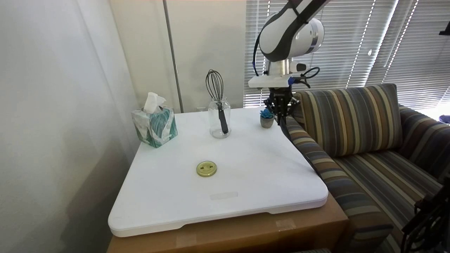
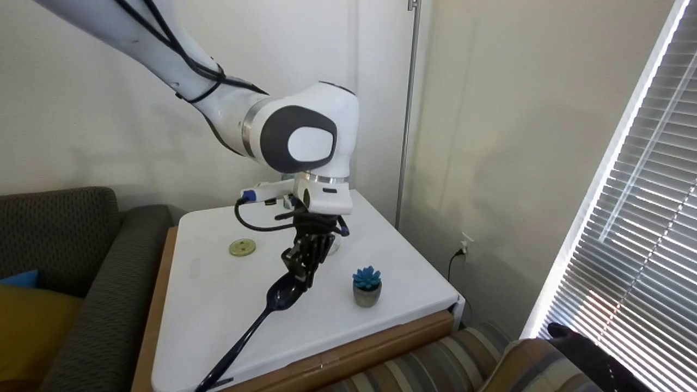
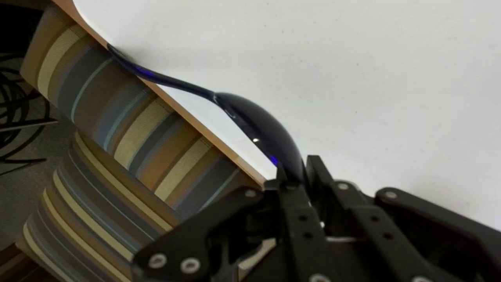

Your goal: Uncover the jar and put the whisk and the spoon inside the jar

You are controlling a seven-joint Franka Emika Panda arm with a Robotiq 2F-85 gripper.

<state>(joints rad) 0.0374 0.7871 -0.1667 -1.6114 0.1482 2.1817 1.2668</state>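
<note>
Fingers pinch spoon by its bowl near edge of bench, presumably so handle enters jar first; far end unclear from here. Whisk leans inside, handle down. Lid lies apart.

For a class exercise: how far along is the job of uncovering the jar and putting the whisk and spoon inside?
Done: the lid lies on the table, apart from the jar, and the whisk leans inside, handle down. In hand: the gripper holds the spoon by its bowl. Remaining: the spoon, outside the jar, must go in.
</note>
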